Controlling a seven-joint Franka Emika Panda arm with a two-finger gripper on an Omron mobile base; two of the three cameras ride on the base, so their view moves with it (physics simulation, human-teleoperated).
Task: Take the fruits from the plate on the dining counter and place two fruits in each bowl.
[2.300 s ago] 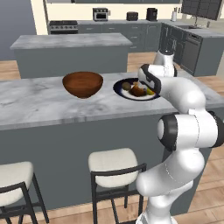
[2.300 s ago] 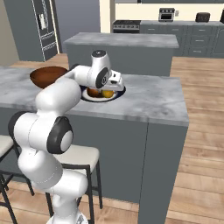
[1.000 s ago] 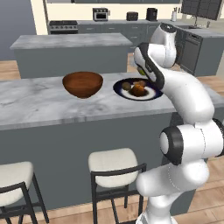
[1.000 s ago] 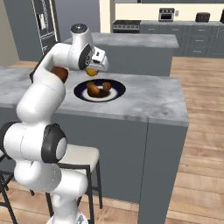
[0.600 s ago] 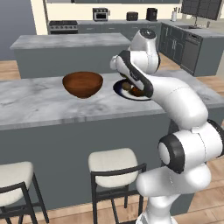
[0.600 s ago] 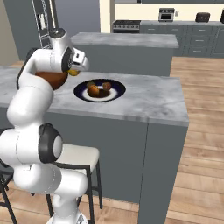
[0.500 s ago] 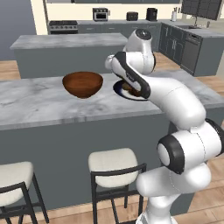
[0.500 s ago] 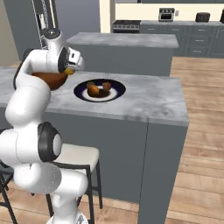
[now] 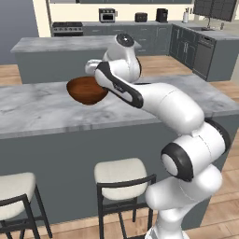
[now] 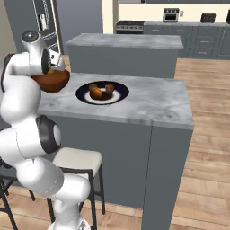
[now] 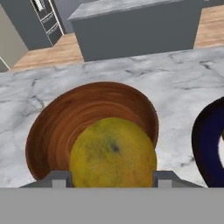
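My gripper (image 11: pixel 113 177) is shut on a yellow fruit (image 11: pixel 113 153) that fills the gap between its two fingertips (image 11: pixel 57 178). It hangs just above the reddish-brown wooden bowl (image 11: pixel 57 127), over its near side. On the marble dining counter (image 9: pixel 37 112) the same bowl (image 9: pixel 86 91) sits below the gripper (image 9: pixel 92 68). From the right, the gripper (image 10: pixel 51 68) hovers at the bowl (image 10: pixel 53 81). To the right of the bowl lies the navy-rimmed plate (image 10: pixel 120 95), with an orange fruit (image 10: pixel 95 93) and a dark brown fruit (image 10: pixel 109 88) on it. The plate's rim (image 11: pixel 205 135) is beside the bowl.
Stools (image 9: pixel 119 172) (image 10: pixel 74 159) stand against the dining counter's near side. A second grey island (image 10: pixel 126 42) runs behind the counter across a strip of wooden floor. The marble right of the plate (image 10: pixel 157 101) is bare.
The arm has swung left from above the plate to above the wooden bowl, carrying the yellow fruit with it. The plate and the bowl have stayed put.
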